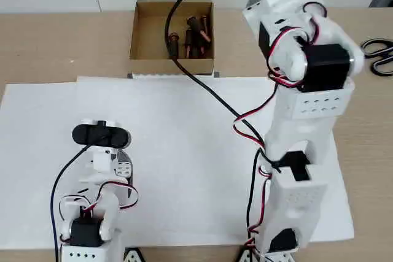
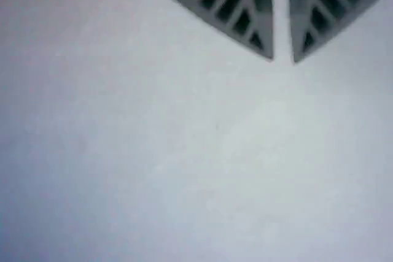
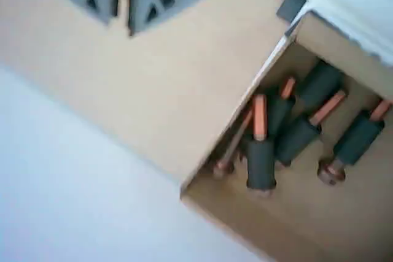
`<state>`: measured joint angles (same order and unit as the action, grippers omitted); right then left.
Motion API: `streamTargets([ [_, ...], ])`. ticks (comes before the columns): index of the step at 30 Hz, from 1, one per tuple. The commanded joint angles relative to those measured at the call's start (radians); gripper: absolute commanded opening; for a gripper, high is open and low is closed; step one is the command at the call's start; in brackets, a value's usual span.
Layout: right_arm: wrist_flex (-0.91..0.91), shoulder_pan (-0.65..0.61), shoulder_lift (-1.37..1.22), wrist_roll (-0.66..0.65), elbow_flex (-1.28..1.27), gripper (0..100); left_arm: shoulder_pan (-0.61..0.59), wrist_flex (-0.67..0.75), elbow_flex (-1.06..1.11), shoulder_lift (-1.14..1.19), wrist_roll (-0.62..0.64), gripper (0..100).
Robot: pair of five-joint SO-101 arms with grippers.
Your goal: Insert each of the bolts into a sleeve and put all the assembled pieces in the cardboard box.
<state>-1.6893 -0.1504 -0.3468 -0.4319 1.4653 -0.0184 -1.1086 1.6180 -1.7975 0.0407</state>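
The cardboard box (image 1: 142,41) stands at the back of the table, and several dark sleeves with copper bolts in them (image 1: 195,36) lie in its right half. In the right wrist view the same assembled pieces (image 3: 295,136) lie side by side inside the box (image 3: 245,225). My right gripper (image 3: 123,27) is shut with nothing in it, above bare table just outside the box's wall. My left gripper (image 2: 282,56) is shut and empty, close over the white paper. In the high view it (image 1: 124,167) hangs near the front left.
A large white paper sheet (image 1: 184,151) covers the table's middle and front. The right arm (image 1: 307,108) stretches from the front right toward the back. Its black cable (image 1: 202,84) crosses the box's front wall. Scissors (image 1: 377,53) lie at the right edge.
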Motion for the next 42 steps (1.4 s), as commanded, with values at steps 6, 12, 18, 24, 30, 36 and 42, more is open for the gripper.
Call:
streamTargets([
  [6,0.002,0.051,0.453,0.149,-0.651,0.3,-0.005,0.014,-0.002,-0.011,-0.005,1],
  [12,0.01,0.067,0.736,0.275,-1.105,0.3,-0.005,0.014,-0.002,-0.011,-0.005,1],
  [18,0.104,0.097,1.03,0.365,-1.521,0.3,-0.005,0.014,-0.002,-0.011,-0.005,1],
  [24,0.312,0.163,1.391,0.365,-2.041,0.3,-0.005,0.014,-0.002,-0.011,-0.005,1],
  [30,0.542,0.252,1.722,0.359,-2.516,0.3,-0.005,0.014,-0.002,-0.011,-0.005,1],
  [36,0.575,0.254,1.949,0.359,-2.788,0.3,-0.005,0.014,-0.002,-0.011,-0.005,1],
  [42,0.575,0.255,2.155,0.301,-3.0,0.2,-0.005,0.014,-0.002,-0.011,-0.006,1],
])
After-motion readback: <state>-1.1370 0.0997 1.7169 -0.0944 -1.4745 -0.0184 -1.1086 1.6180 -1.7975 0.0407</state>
